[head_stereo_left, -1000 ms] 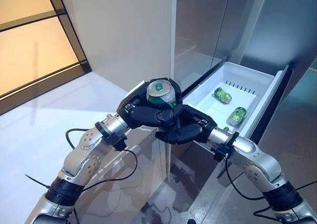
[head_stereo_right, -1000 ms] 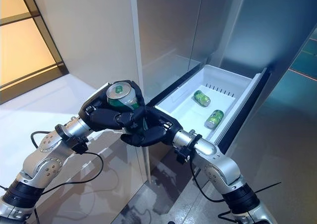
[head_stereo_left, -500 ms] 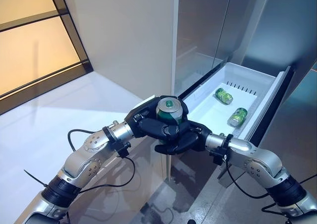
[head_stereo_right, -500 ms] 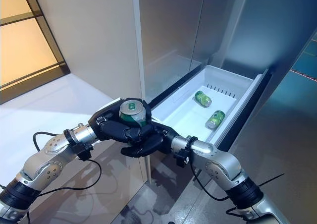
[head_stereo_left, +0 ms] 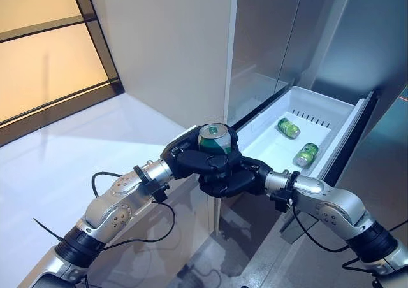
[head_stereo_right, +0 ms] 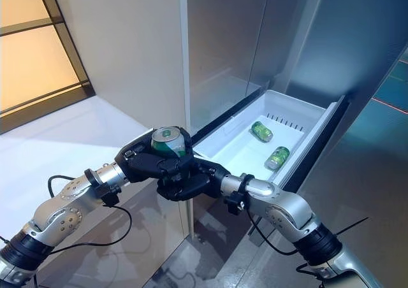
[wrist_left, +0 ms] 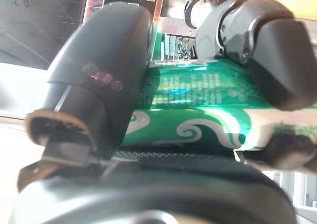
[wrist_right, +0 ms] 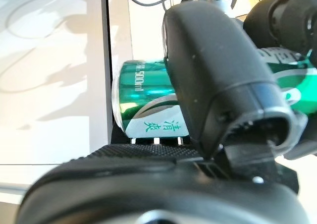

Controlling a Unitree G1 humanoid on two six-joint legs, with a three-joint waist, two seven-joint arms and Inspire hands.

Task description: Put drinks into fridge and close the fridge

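Note:
A green drink can [head_stereo_left: 213, 138] stands upright, silver top up, between both hands in front of the fridge's corner edge. My left hand [head_stereo_left: 189, 158] wraps it from the left, fingers curled over its side [wrist_left: 198, 110]. My right hand [head_stereo_left: 234, 181] cups it from the right and below, thumb across the can [wrist_right: 143, 115]. Past the hands, to the right, the white fridge drawer [head_stereo_left: 264, 149] stands pulled out. Two more green cans lie on their sides in it, one further back [head_stereo_left: 288, 127] and one nearer the front [head_stereo_left: 306, 154].
The fridge's tall grey door panels [head_stereo_left: 274, 39] rise behind the drawer, whose dark front panel [head_stereo_left: 358, 138] stands at the right. A beige wall panel [head_stereo_left: 166, 46] and a white counter [head_stereo_left: 70, 154] are on the left, below a dark-framed window [head_stereo_left: 102, 52].
Both hands, the left still clasped on the can and the right now closing on it, have come down and a little to the right. The right forearm has dropped lower. The whole view has shifted slightly.

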